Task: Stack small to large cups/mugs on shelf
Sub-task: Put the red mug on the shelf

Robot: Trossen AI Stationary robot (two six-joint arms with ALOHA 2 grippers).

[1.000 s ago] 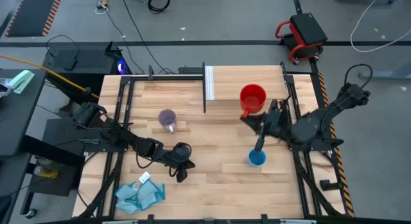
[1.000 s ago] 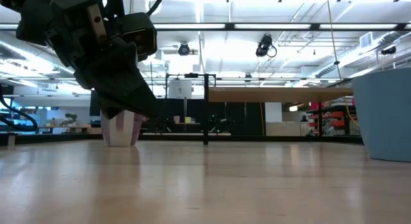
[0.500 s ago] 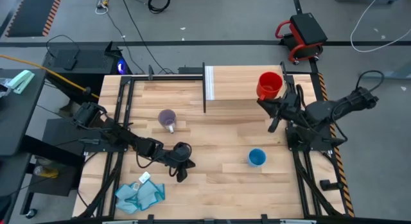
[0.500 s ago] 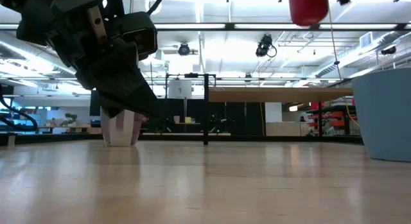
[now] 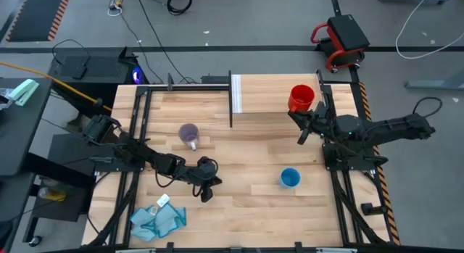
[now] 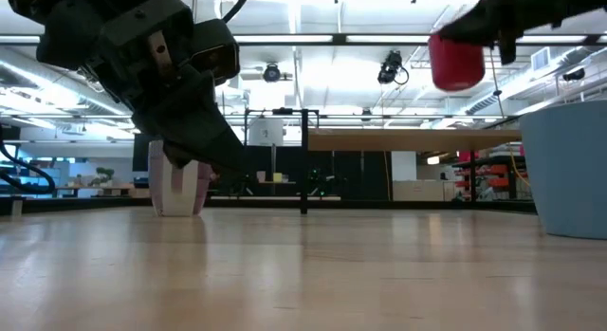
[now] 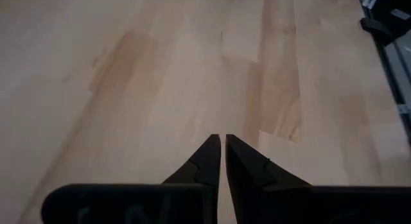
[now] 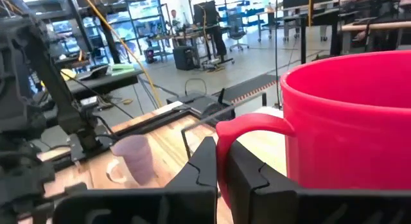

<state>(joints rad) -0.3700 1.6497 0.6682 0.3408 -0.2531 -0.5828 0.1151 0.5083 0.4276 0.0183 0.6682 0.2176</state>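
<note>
Centrally, the right end effector (image 5: 301,122) is clamping the handle of the red mug (image 5: 301,98) between closed fingers (image 8: 204,161), holding it upright in the air above the shelf (image 5: 264,93), near that platform's right-hand end. Outward on the tabletop (image 5: 239,159), the light-blue cup (image 5: 289,178) is standing apart, nearer the front edge than the held mug, and the purple-grey mug (image 5: 189,134) is sitting left of the shelf's white panel (image 5: 235,93). Farther left, the left end effector (image 5: 206,193) is resting low over bare wood, fingers (image 7: 207,161) nearly together and gripping nothing, beside a crumpled blue cloth (image 5: 156,219).
</note>
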